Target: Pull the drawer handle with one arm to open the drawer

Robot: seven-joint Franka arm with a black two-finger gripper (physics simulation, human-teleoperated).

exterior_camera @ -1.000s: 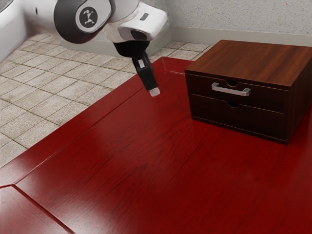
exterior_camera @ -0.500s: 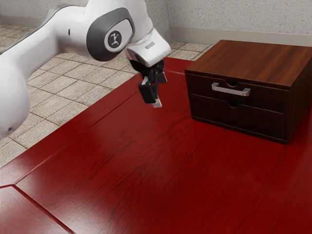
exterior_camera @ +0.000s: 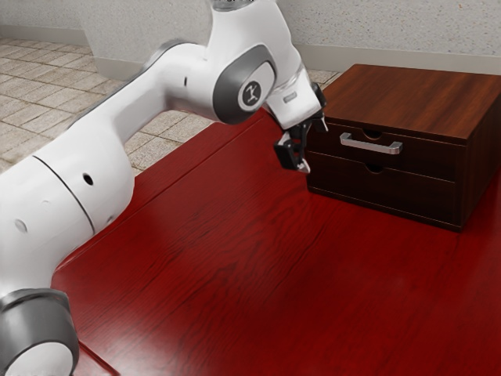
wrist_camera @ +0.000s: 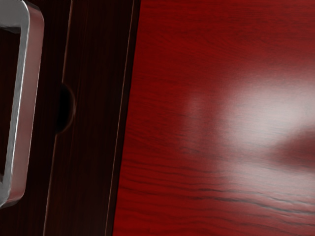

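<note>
Nearest, at the exterior view's lower left: 1 white arm [exterior_camera: 117, 164], its grey base joint at the corner. The thick links run up and toward the exterior view's right over the red tabletop [exterior_camera: 258, 282]. The wood is glossy w/ dark grain, and the bare stretch in front carries nothing.

Further along, 1 black gripper [exterior_camera: 313, 146] hangs off the arm's end, above the tabletop and not touching it. It has 2 fingers [exterior_camera: 290, 153], light-tipped and set apart w/ nothing btw them, so the hand is empty. One tip is low and one higher up, both just in front of the cabinet's front corner on the arm's side. The gripper is near the handle but not touching it.

Next back: 1 dark wood cabinet [exterior_camera: 407, 98] stands on the tabletop at the exterior view's right. It has 2 drawers, stacked. The top drawer [exterior_camera: 427, 153] carries 1 metal bar handle [exterior_camera: 371, 144], silver and horizontal, mounted at about the middle of the front. The lower drawer [exterior_camera: 391, 188] has no bar. There are 2 half-round notches, 1 at each drawer's upper edge. Both fronts sit flush w/ the cabinet face, so both are shut.

In the wrist view the handle [wrist_camera: 22, 98] is close up, w/ the dark drawer front [wrist_camera: 93, 162] behind it. There is 1 notch [wrist_camera: 66, 108] beside the bar, then the red tabletop [wrist_camera: 221, 73] w/ a pale glare patch.

Farthest: the beige tiled floor [exterior_camera: 47, 86] past the tabletop's edge, then a pale speckled wall [exterior_camera: 391, 23] w/ a skirting strip.
</note>
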